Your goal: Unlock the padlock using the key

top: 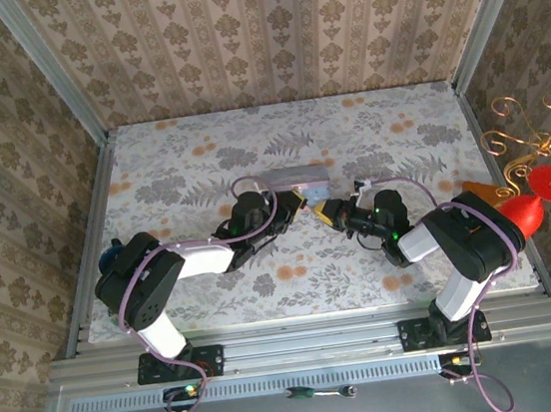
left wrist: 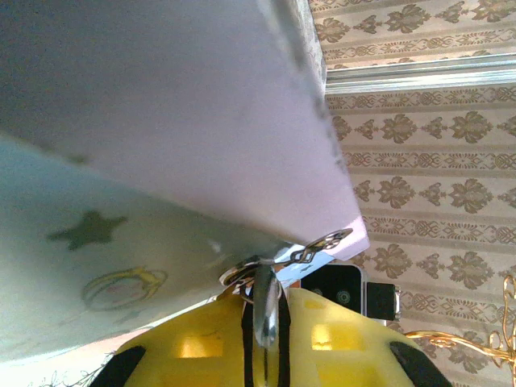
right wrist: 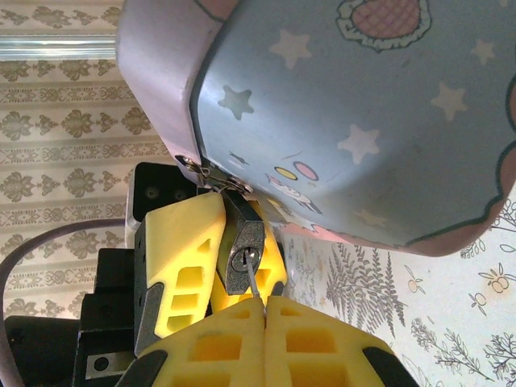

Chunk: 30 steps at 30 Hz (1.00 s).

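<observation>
The left arm and right arm are built of rounded black joint housings and white links, each trailed by a looping lilac cable. The left hand and right hand wear yellow fingers with rectangular cut-outs on black mounts.

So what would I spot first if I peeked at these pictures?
Probably the starry pastel tin, in the middle of the top view where both arms meet. Up close, the left gripper pinches a little black padlock at the tin's edge. The right gripper holds a thin key at its keyhole.
</observation>
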Motion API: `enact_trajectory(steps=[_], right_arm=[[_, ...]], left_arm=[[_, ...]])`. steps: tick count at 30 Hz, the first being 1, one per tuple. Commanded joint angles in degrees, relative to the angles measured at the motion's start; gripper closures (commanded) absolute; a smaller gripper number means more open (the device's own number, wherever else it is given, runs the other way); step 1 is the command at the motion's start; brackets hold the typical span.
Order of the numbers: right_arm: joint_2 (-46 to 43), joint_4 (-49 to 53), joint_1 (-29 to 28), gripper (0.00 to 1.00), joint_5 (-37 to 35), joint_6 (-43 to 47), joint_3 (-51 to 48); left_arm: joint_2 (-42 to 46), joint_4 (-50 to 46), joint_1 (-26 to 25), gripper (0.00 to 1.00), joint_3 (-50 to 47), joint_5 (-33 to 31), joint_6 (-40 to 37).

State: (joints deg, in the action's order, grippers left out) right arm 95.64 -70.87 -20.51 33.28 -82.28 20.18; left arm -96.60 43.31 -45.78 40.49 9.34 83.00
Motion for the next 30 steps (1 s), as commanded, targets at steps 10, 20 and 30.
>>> enact_trajectory(steps=[10, 20, 30], right_arm=[[1.6, -2.7, 2.0, 1.0, -0.6, -0.3, 1.3], [1.6, -2.7, 1.9, 1.0, -0.2, -0.7, 1.9], [2.4, -2.9, 0.7, 1.0, -0.7, -1.1, 3.6]], left_arm=[[0.7, 4.7, -1.3, 1.0, 0.2, 2.6, 0.4], [0.3, 5.3, -1.3, 1.0, 0.4, 3.0, 0.6], [-0.1, 5.7, -2.0, 1.0, 0.7, 2.5, 0.7]])
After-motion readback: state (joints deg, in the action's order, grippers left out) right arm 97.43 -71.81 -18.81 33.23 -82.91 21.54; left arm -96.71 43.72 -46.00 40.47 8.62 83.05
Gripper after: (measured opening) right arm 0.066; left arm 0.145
